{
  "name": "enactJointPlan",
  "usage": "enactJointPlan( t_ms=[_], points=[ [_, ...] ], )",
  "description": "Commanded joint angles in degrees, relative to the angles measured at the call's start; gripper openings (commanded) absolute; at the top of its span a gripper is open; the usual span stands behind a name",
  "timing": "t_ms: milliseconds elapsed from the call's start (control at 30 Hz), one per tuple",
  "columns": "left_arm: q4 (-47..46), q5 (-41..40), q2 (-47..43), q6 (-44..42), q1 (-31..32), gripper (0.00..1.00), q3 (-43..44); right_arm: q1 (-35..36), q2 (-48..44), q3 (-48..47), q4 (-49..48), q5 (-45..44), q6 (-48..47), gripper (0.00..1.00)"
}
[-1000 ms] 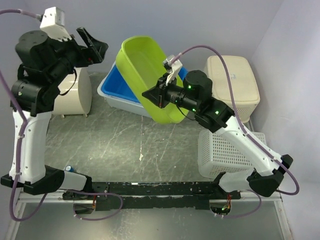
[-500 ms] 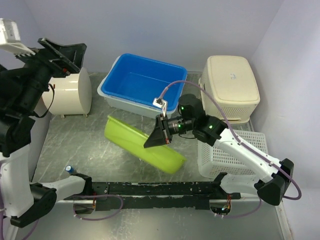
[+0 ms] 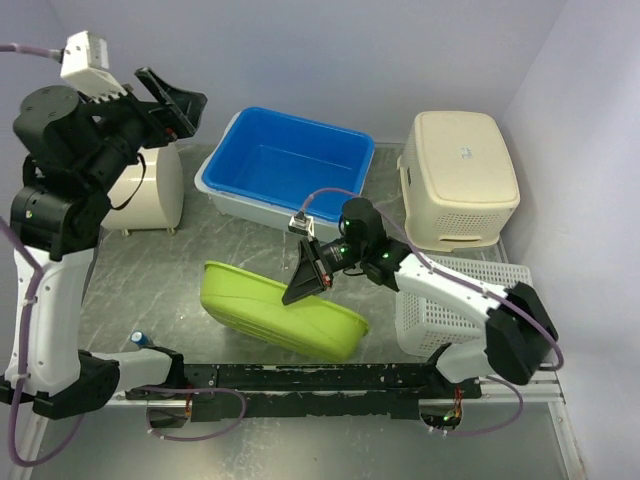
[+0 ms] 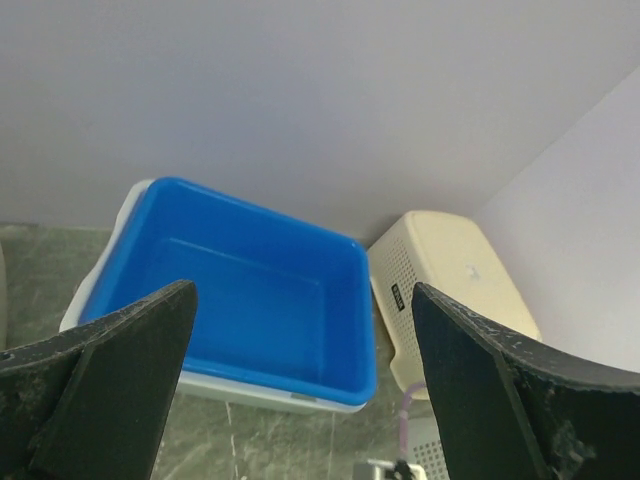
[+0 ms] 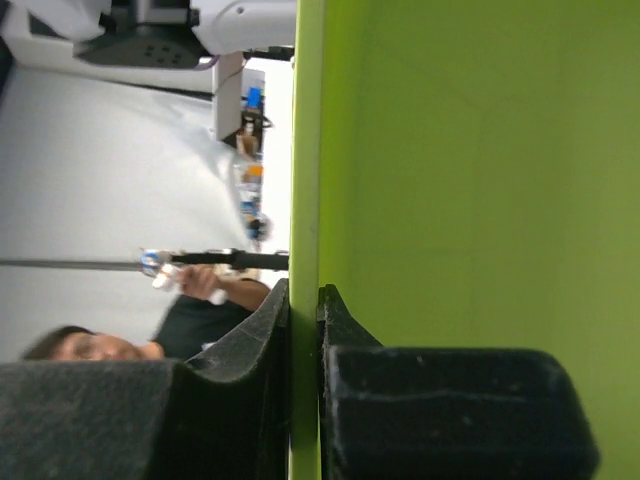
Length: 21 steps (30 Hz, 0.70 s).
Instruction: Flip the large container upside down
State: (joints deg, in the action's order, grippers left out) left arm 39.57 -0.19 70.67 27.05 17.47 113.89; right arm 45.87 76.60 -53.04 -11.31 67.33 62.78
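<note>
The large lime green container [image 3: 265,308] lies low over the table's front middle, tilted, with its outer side facing up and its opening hidden. My right gripper [image 3: 303,277] is shut on its far rim. In the right wrist view the two fingers clamp the thin green rim [image 5: 305,150], and the green wall [image 5: 470,170] fills the right half. My left gripper [image 3: 172,98] is raised high at the back left, open and empty. In the left wrist view its fingers [image 4: 110,380] stand wide apart.
A blue tub [image 3: 285,165] stands at the back middle and also shows in the left wrist view [image 4: 250,290]. An upturned cream basket [image 3: 462,175] stands back right, a white perforated basket [image 3: 450,300] front right, a cream container [image 3: 145,190] left, and a small bottle [image 3: 138,340] front left.
My right gripper has carried the green container from above the blue tub down to the table's front and turned it over. My left arm has swung about, still high.
</note>
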Motion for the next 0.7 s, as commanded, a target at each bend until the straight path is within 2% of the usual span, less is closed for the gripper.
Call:
enactJointPlan(
  t_ms=[0, 100, 167, 233, 300, 500, 667],
  points=[
    [0.85, 0.02, 0.26, -0.04, 0.19, 1.0, -1.03, -6.79, 4.47, 2.85, -5.24, 6.16, 3.17, 0.0],
    [1.35, -0.52, 0.8, -0.64, 0.19, 1.0, -1.3, -12.2, 7.46, 3.76, -0.4, 7.3, -0.79, 0.0],
    [1.52, -1.0, 1.11, -1.04, 0.19, 0.99, -1.66, -14.87, 9.93, 1.57, 10.08, 5.53, -8.67, 0.09],
    [1.48, -1.37, 1.5, -1.35, 0.19, 1.0, -2.18, -16.22, 13.09, -3.11, 23.67, 1.29, -21.3, 0.24],
    [1.76, -2.0, 2.12, -1.82, 0.19, 1.0, -2.64, -16.43, 16.08, -7.56, 32.51, -3.96, -27.08, 0.31],
    [6.94, -4.67, 6.66, -3.63, 0.19, 0.99, -1.57, -16.88, 21.01, -10.9, 37.09, -13.11, -30.19, 0.47],
    [7.24, -4.44, 7.99, -4.44, 0.19, 1.0, -3.73, -16.94, 23.26, -12.73, 39.1, -18.54, -31.73, 0.58]
  ],
)
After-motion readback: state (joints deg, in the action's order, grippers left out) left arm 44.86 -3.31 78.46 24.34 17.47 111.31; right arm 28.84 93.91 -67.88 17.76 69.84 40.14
